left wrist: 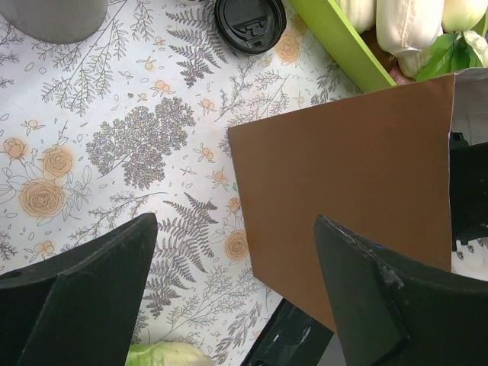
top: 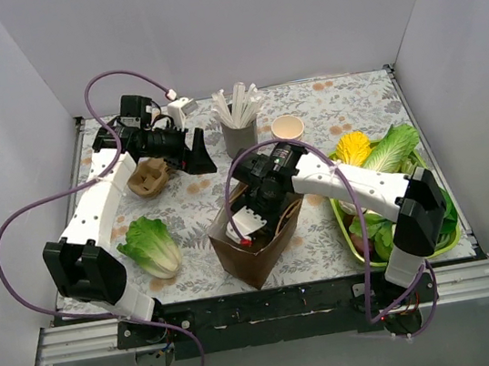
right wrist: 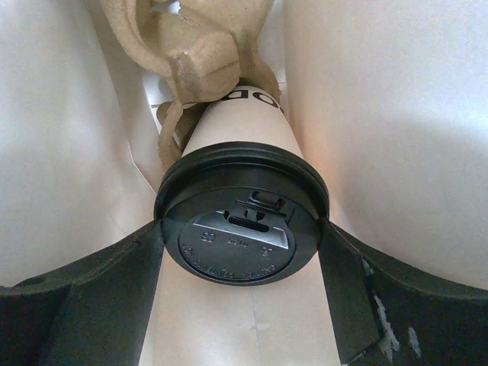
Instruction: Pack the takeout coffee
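The takeout coffee, a cream-white cup with a black lid, lies tilted inside the brown paper bag, lid toward the camera. Its far end rests against a brown pulp cup carrier deeper in the bag. My right gripper reaches into the bag's mouth, its fingers pressed on both sides of the lid's rim. My left gripper is open and empty above the back-left of the table; in its wrist view the bag's outer wall is seen between its fingers.
A grey cup of white sticks and a lidless cream cup stand at the back. A pulp carrier and a lettuce lie left. A green tray of vegetables sits right. A loose black lid lies on the cloth.
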Robot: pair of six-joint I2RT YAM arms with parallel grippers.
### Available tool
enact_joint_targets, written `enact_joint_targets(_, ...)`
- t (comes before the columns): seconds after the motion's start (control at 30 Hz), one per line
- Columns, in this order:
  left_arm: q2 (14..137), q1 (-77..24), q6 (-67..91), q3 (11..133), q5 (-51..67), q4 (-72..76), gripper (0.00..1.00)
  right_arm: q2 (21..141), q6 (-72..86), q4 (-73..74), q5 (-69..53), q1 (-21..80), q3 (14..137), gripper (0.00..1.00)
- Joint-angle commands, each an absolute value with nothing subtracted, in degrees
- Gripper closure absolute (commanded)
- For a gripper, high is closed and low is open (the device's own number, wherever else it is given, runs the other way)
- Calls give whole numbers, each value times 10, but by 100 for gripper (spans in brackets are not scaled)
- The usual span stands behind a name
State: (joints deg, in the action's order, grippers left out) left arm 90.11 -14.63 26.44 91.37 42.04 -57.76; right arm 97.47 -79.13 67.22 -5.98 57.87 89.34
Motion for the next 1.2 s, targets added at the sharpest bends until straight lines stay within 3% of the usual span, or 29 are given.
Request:
enact_joint_targets(0.0,864,-143,269,904,428,-559,15,991,-784,742,-70,581,843,99)
enact_joint_targets(0.23,860,-143,264,890,429,-570,15,973,-768,692,-78,581,768,99)
enact_joint_targets(0.5,870,-143,251,906,436,-577,15,969,-734,698,-93,579,815,98)
enact_joint_targets(1.07,870,-143,237,872,463,-568,14,931,-710,652,-86,579,816,62)
enact_joint_targets(1.13,870,-143,231,869,466,-569,14,926,-703,643,-83,579,817,52)
enact_joint_targets(1.17,871,-143,230,867,468,-570,13,924,-698,635,-82,579,818,39)
